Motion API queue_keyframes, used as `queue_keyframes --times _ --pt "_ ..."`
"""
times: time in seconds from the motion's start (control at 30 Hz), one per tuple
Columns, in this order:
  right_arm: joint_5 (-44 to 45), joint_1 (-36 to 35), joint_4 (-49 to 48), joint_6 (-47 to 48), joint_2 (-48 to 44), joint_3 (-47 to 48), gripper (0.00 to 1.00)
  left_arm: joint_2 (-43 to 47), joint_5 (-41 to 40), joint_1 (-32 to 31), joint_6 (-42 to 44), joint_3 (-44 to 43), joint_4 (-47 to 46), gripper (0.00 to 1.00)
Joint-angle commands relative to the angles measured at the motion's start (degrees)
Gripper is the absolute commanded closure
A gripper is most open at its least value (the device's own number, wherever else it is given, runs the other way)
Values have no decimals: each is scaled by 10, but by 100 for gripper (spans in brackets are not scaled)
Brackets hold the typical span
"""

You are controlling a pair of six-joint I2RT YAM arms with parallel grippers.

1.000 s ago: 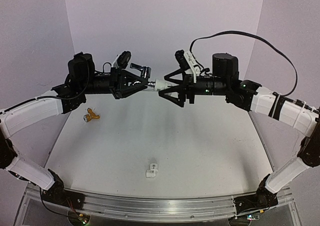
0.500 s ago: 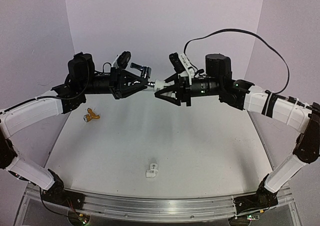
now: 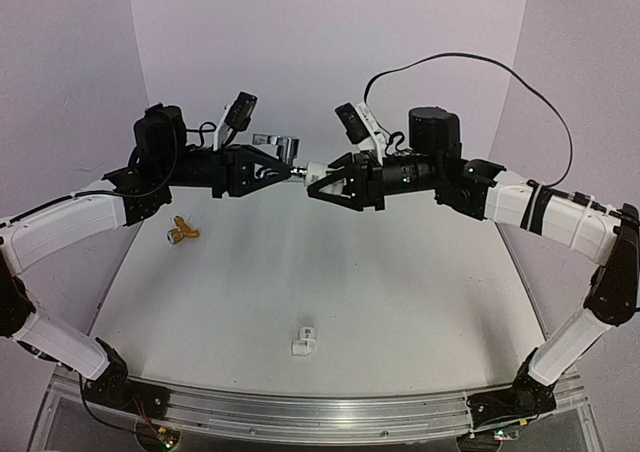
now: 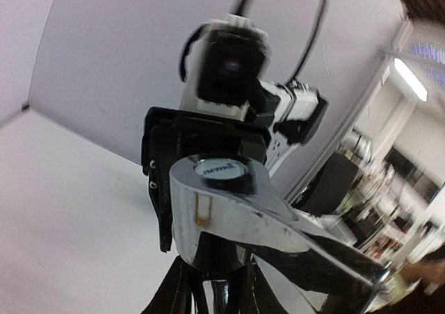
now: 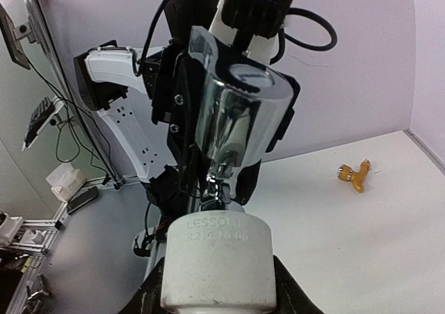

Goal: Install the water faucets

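High over the table's far side, my left gripper (image 3: 287, 172) is shut on the shiny silver water faucet (image 3: 273, 143), whose lever handle fills the left wrist view (image 4: 229, 210) above my gripper (image 4: 219, 290). Its threaded end points into a white pipe fitting (image 3: 318, 169). My right gripper (image 3: 311, 179) is shut on that fitting, which shows large in the right wrist view (image 5: 219, 258) between my gripper (image 5: 219, 290) fingers, the silver faucet (image 5: 236, 112) just beyond it. The brass-gold water faucet (image 3: 182, 233) lies on the table at the left, also in the right wrist view (image 5: 354, 175).
A second white pipe fitting (image 3: 303, 340) lies on the white table (image 3: 400, 302) near the front middle. Purple walls close the back and sides. A black cable (image 3: 470, 67) loops above the right arm.
My right gripper has moved left and closed on the white fitting. The left wrist has rolled, turning the silver faucet's handle, and both grippers now stand closer together.
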State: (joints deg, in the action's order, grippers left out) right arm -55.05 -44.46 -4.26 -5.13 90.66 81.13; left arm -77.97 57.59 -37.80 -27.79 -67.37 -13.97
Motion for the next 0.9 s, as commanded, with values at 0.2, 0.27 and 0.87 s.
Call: queue_keyframes --times 0.2,0.27,0.87 --pt "-94 8 -56 -260 109 157 100 -9 136 14 902 -136 249 100" --pt "-105 8 -60 -312 137 198 100 -28 92 13 1099 -186 358 100" --pt "-102 20 -100 -469 175 285 73 37 -266 0 1635 -113 371 100"
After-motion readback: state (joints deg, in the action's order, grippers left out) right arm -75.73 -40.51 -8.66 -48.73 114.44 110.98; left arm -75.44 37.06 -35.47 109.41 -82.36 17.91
